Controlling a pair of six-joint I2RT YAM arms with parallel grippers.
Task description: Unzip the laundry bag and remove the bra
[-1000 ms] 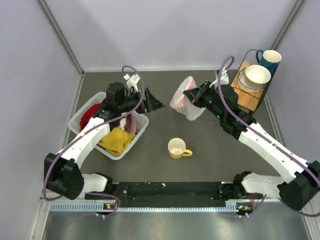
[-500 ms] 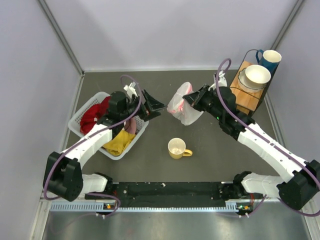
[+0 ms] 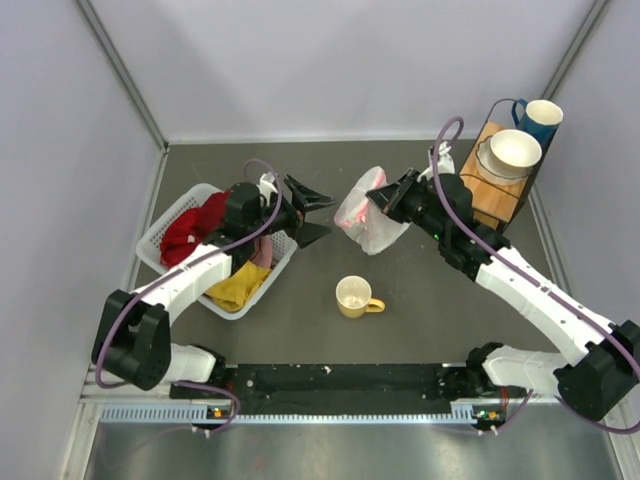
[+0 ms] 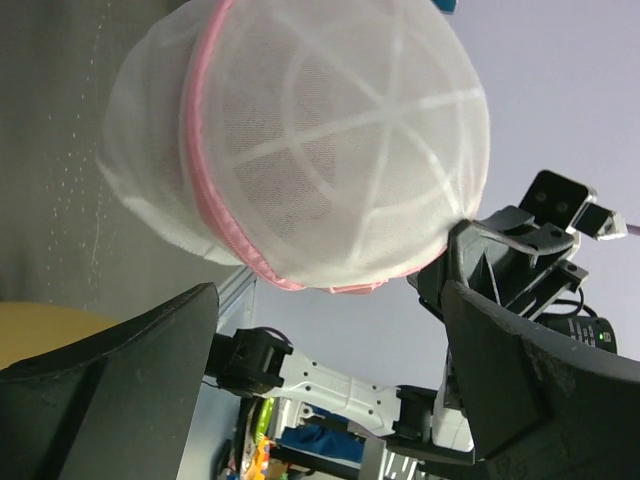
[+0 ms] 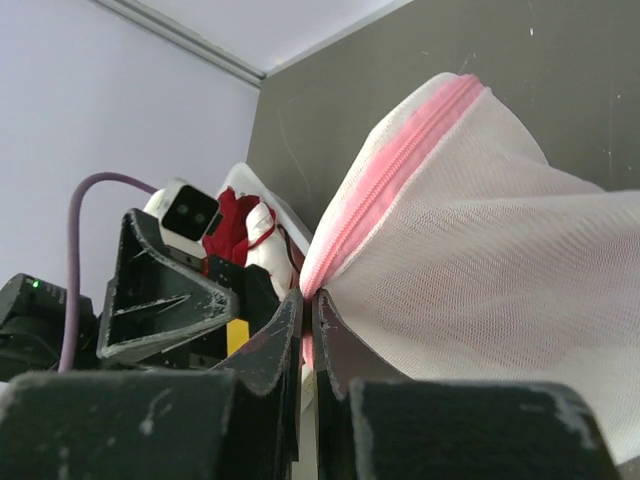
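the laundry bag [image 3: 366, 216] is right of centre, toward the far side, its pink zipper trim [image 5: 400, 190] pinched in the fully closed right gripper [image 3: 380, 197]. the left gripper [image 3: 326, 213], spread wide and empty, faces the bag from just left of it.

On my left, a white slatted plastic basket [image 3: 165, 222] stands on the dark grey surface [image 3: 420, 290], holding a crumpled red cloth [image 3: 185, 232] and a yellow cloth [image 3: 238, 282]. Near the middle I see a yellow ceramic mug [image 3: 354, 296], upright, with its handle to my right. Far right, a wooden block [image 3: 490, 195] carries a white bowl [image 3: 514, 150], and a blue mug [image 3: 541, 118] stands just behind it.
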